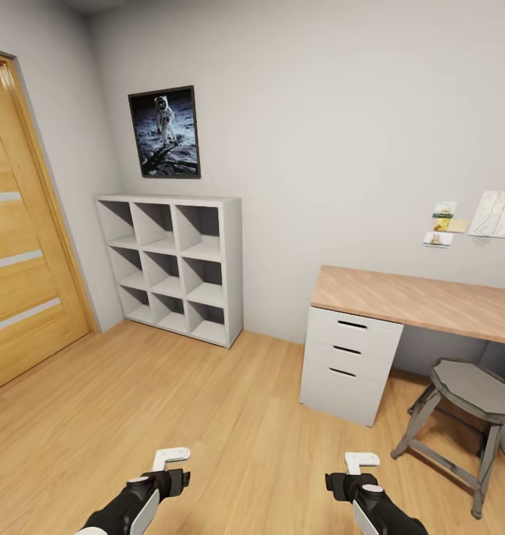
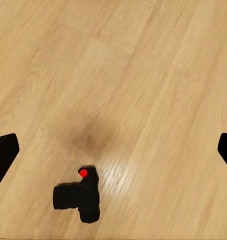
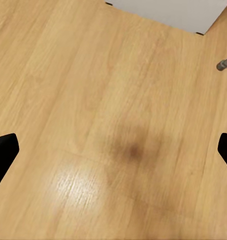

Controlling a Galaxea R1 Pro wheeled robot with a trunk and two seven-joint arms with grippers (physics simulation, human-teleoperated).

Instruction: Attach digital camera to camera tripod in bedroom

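**Camera on the floor, not yet picked up**

The left claw [image 1: 171,459] hangs well above the wood floor [image 1: 230,416], spread wide and grasping nothing; in its wrist view the two dark fingertips [image 2: 4,152] sit at opposite edges with bare boards between them. The right claw [image 1: 362,464] is likewise released and empty, its fingertips [image 3: 4,150] framing only floor.

Outward from the left claw, the digital camera [image 2: 79,196] lies on the floor, a small black body with its red button [image 2: 83,173] showing. It sits off the line between the fingers, towards one edge of the wrist view, touched by nothing.

Further out stand a white cube shelf [image 1: 177,266] against the wall, a wood-topped desk [image 1: 423,299] with white drawers [image 1: 349,364], a grey stool [image 1: 468,416], a wooden door [image 1: 22,275] and a framed astronaut picture [image 1: 165,132].

The step in hand looks like the first one: reaching for the camera. The next move probably calls for shifting the left claw until the camera lies between the fingers, lowering, then closing on its body. After that the tripod must be found.
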